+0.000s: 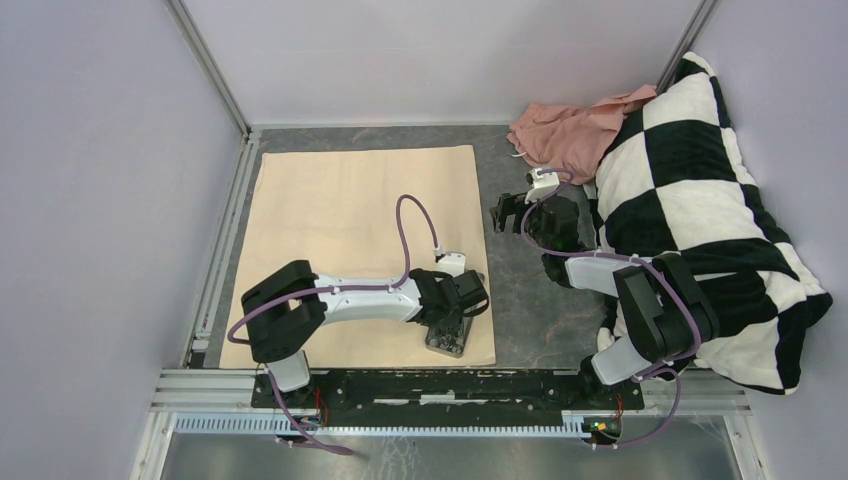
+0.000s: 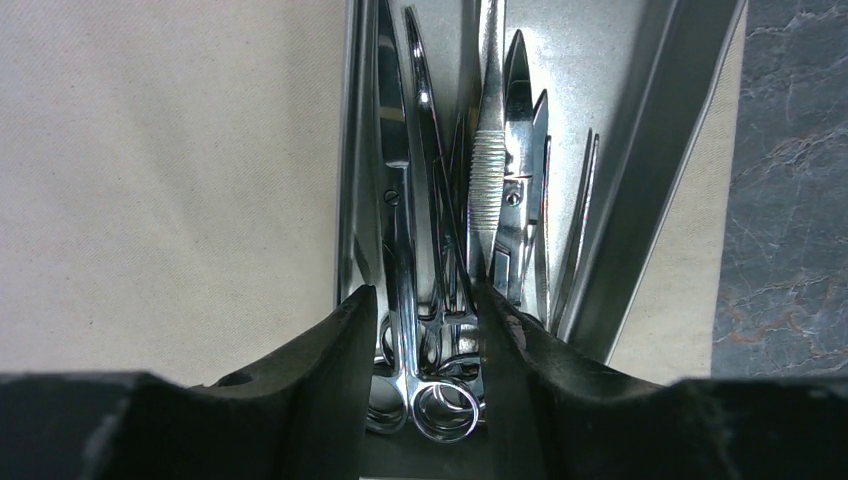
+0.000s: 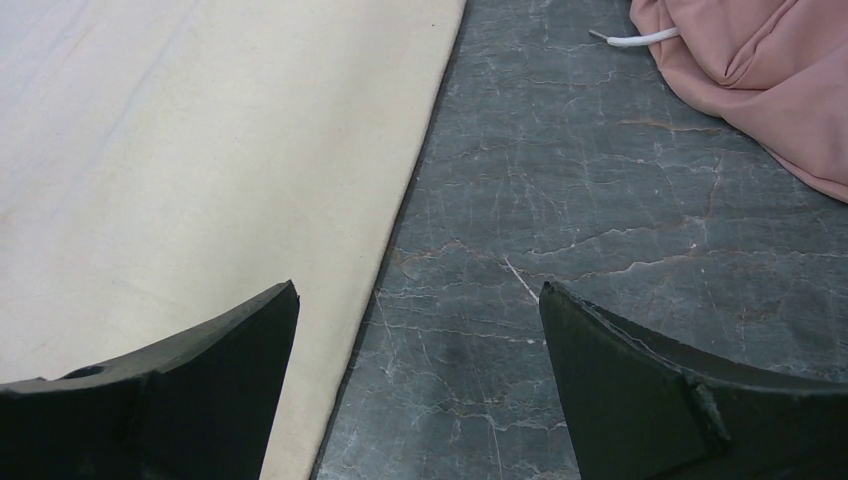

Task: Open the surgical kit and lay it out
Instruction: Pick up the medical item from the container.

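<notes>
Top external, grey stone table [image 1: 530,300], beige cloth [image 1: 340,200], L gripper [image 2: 425,305] unclear, R gripper [image 3: 418,295] spread.

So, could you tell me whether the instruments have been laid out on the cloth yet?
No, the instruments all lie bunched together inside the steel tray, which sits on the cloth.

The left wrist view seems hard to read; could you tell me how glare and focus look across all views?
Left wrist: bright glare streaks on the instruments and tray, left fingers dark and soft. Right wrist: even light, tabletop veins sharp, right fingers featureless black. Top external: soft light, faint shadow under the left arm.
</notes>
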Controlling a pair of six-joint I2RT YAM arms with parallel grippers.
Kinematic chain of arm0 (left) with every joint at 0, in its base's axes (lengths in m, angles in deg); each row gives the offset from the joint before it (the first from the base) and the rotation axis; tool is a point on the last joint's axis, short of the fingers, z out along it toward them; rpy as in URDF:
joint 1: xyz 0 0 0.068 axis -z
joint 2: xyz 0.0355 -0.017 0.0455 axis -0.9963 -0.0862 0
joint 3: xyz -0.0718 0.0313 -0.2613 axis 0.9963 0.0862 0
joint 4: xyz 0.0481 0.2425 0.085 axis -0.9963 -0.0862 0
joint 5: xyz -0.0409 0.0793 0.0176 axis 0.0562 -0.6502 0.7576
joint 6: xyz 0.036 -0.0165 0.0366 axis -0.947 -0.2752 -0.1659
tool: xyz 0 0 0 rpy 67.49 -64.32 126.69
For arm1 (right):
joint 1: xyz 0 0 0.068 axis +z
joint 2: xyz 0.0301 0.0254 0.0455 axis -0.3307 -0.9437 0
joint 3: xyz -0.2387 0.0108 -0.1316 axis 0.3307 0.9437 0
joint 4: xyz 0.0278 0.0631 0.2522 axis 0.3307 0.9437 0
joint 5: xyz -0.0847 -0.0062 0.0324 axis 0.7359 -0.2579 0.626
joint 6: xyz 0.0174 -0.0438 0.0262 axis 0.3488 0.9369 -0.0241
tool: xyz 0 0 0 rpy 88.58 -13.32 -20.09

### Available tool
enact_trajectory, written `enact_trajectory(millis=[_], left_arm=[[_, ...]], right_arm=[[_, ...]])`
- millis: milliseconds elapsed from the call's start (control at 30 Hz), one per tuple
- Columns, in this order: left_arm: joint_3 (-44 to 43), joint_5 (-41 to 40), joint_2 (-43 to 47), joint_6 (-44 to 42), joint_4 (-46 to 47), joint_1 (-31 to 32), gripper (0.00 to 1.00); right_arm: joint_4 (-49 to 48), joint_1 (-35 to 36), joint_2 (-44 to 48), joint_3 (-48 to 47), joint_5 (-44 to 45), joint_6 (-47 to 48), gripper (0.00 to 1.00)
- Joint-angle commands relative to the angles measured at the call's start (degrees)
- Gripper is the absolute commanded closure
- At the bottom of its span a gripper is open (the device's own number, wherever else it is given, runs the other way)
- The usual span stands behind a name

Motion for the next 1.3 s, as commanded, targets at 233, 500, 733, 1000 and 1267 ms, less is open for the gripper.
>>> enact_trajectory(millis=[233,500,733,1000,1267], left_arm=[[2.0,1.6,-0.2,0.9,5.9,0.2,0.61],[2.5,1.3,-0.2,0.5,6.0,0.2,0.77],[2.2,1.3,0.5,0.1,5.8,0.2,0.87],[1.7,0.8,4.0,-0.9,4.9,0.2,0.96],[1.1,-0.4,6.7,-1.5,3.6,0.2,0.98]], right_arm=[[-1.7,-0.3,-0.5,-1.9,-0.9,-0.9,0.02],[-1.8,-0.3,-0.6,-1.9,-1.2,-1.0,0.02],[-1.7,-0.3,-0.9,-2.2,-1.3,-1.1,0.02],[-1.9,-0.3,-0.4,-1.8,-1.2,-1.1,0.03],[-1.8,-0.3,-0.5,-1.9,-1.3,-0.9,0.03]])
